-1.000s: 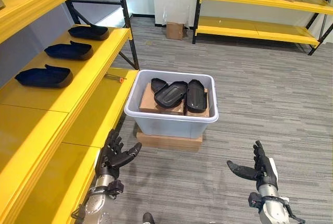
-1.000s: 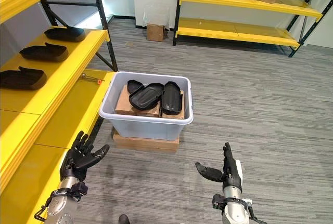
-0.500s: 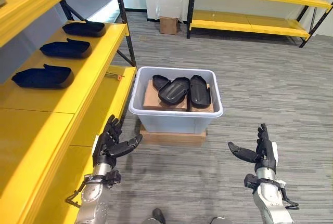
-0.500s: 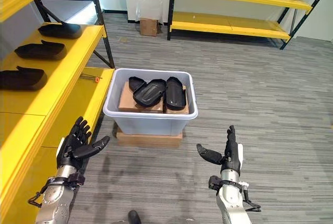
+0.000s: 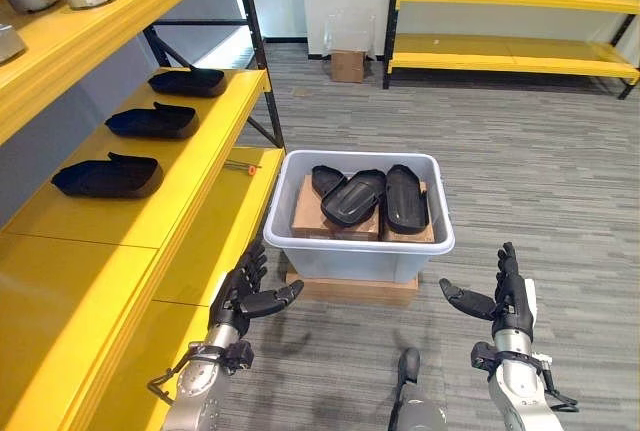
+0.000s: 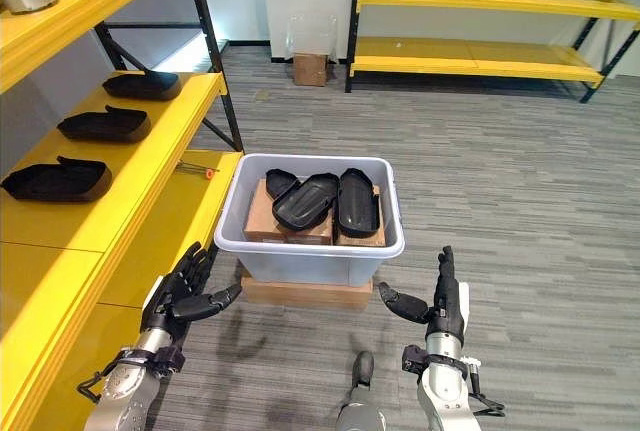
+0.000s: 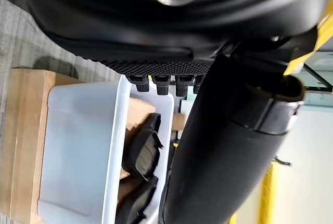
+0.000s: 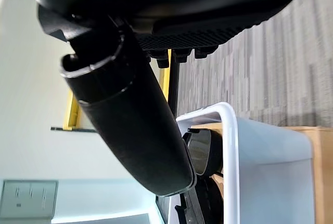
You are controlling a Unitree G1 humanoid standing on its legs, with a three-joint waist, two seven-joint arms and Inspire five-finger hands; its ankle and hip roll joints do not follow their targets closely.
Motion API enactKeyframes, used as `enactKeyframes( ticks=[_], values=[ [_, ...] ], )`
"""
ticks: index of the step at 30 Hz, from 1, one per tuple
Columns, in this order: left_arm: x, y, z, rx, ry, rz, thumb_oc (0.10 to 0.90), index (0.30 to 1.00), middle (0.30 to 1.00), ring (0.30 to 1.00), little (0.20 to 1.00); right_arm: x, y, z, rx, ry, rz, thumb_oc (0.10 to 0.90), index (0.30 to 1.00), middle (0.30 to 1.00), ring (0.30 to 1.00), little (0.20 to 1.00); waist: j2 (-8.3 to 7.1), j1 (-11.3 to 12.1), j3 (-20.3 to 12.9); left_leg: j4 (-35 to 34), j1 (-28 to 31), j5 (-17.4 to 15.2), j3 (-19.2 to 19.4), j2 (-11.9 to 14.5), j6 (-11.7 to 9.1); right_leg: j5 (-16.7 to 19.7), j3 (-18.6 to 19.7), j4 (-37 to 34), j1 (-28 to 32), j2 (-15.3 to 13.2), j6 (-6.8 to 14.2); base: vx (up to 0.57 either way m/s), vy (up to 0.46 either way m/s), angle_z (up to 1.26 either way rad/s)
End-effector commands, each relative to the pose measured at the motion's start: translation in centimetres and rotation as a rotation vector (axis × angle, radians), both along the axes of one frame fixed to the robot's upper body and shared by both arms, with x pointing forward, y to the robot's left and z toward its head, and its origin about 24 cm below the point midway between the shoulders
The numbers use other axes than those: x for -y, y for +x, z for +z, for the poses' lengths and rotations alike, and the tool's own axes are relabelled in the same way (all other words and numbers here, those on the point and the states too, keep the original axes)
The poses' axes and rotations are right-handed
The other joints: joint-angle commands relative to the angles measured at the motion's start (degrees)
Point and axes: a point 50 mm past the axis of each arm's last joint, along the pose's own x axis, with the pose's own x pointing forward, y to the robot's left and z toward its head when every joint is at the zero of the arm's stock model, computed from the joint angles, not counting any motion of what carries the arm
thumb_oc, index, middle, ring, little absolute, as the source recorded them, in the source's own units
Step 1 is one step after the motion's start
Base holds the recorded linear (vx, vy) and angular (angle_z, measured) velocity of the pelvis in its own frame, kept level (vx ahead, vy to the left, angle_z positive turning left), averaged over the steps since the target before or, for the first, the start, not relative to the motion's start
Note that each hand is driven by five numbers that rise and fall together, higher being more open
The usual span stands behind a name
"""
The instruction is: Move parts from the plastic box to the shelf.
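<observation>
- On the floor, resting on a flat cardboard slab (image 5: 345, 287), the plastic box (image 5: 360, 251) is the landmark; three black parts (image 5: 352, 197) lie inside it on top of brown cartons (image 5: 312, 219), overlapping one another near the box's far half.
- To the box's left stands the yellow shelf (image 5: 170, 191); three more black parts (image 5: 108, 175) already sit in a row on its middle level, with bare board on the near side of them.
- The left hand (image 5: 243, 296) hovers just off the box's near left corner, fingers spread and relaxed, thumb pointing toward the box wall; it holds nothing.
- The right hand (image 5: 508, 297) hangs off the box's near right corner, apart from it, fingers straight and upright, thumb out toward the box; it too is empty.
- The step in hand appears to be the reach for the next part; both hands should rise above the rim before moving inward, so the fingers do not catch the wall.
- The topmost part, the middle one lying across its neighbours, looks the easiest to lift first; taking it by its two long edges should keep it level and leave the others undisturbed.
</observation>
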Motion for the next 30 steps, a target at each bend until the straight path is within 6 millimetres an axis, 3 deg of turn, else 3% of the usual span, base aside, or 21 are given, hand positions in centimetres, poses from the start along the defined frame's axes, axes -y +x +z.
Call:
enactKeyframes(
  ticks=[1,4,8,10,17,23,26,29,30],
  values=[
    [-0.4,2.5,5.2,0.258,0.038,-0.046,0.900,1.000,1.000,1.000,1.000,1.1,2.3,6.6,0.369,-0.069,-0.041,0.900,1.000,1.000,1.000,1.000,-0.57,-1.23,-2.36,8.24,-0.55,-8.03,2.59,1.97,1.46,2.75,3.08,1.44,-1.73,0.03,1.63,0.30,-0.105,0.60],
    [-1.3,1.6,4.7,0.217,0.029,0.015,0.900,1.000,1.000,1.000,1.000,1.3,2.4,7.0,0.385,-0.088,-0.095,0.900,1.000,1.000,1.000,1.000,-0.63,-1.43,-3.15,9.76,1.43,-10.45,2.93,2.47,1.52,-0.04,2.48,8.24,-2.48,1.12,0.86,0.60,-0.182,0.30],
    [-1.9,0.3,4.1,0.208,0.030,0.063,0.900,1.000,1.000,1.000,1.000,1.8,2.4,7.4,0.404,-0.135,-0.211,0.900,1.000,1.000,1.000,1.000,0.30,-1.52,-4.13,10.43,2.81,-10.94,5.03,4.07,1.14,-4.58,0.51,12.02,-2.65,3.63,-1.20,0.38,-0.111,-0.07],
    [-2.3,0.0,4.6,0.256,0.026,0.147,0.900,1.000,1.000,1.000,1.000,2.4,2.2,7.9,0.436,-0.177,-0.272,0.900,1.000,1.000,1.000,1.000,1.75,-1.81,-4.80,12.78,2.85,-8.26,6.22,6.54,-0.38,-7.84,-0.52,13.14,-1.99,5.88,-2.72,0.40,-0.106,-0.05],
    [-3.5,-0.5,5.9,0.383,-0.003,0.378,0.900,1.000,1.000,1.000,1.000,2.9,2.1,10.9,0.602,-0.283,-0.340,0.900,1.000,1.000,1.000,1.000,2.93,-0.94,-5.95,21.55,-2.24,3.22,4.49,9.50,-5.41,-14.59,-2.14,13.18,1.39,11.25,-8.56,0.29,-0.138,0.04],
    [-4.6,-0.4,8.2,0.522,-0.061,0.523,0.900,1.000,1.000,1.000,1.000,3.5,1.5,12.2,0.684,-0.245,-0.391,0.900,1.000,1.000,1.000,1.000,2.07,-1.04,-6.03,25.42,-5.90,5.04,4.07,9.54,-5.63,-15.84,-2.11,13.00,1.90,12.26,-10.58,0.15,-0.091,-0.09],
    [-4.4,0.0,8.8,0.539,-0.060,0.522,0.900,1.000,1.000,1.000,1.000,3.3,1.4,12.5,0.683,-0.248,-0.362,0.900,1.000,1.000,1.000,1.000,2.41,-1.35,-6.39,27.25,-5.82,5.95,3.04,10.02,-6.93,-18.28,-1.57,13.65,2.70,13.67,-11.33,0.15,-0.093,-0.08],
    [-4.0,0.3,9.4,0.559,-0.043,0.508,0.900,1.000,1.000,1.000,1.000,3.2,1.3,12.3,0.663,-0.231,-0.331,0.900,1.000,1.000,1.000,1.000,2.42,-1.62,-6.84,32.54,-6.39,9.25,3.04,10.29,-8.62,-20.50,-2.10,14.06,3.72,15.27,-13.40,0.11,-0.121,-0.05],
    [-4.0,0.2,9.4,0.556,-0.043,0.511,0.900,1.000,1.000,1.000,1.000,3.2,1.2,12.1,0.653,-0.227,-0.323,0.900,1.000,1.000,1.000,1.000,2.06,-1.33,-6.80,38.03,-7.83,10.73,2.70,9.59,-9.23,-21.13,-2.16,13.98,4.38,15.64,-14.41,0.11,-0.135,0.02]
  ],
)
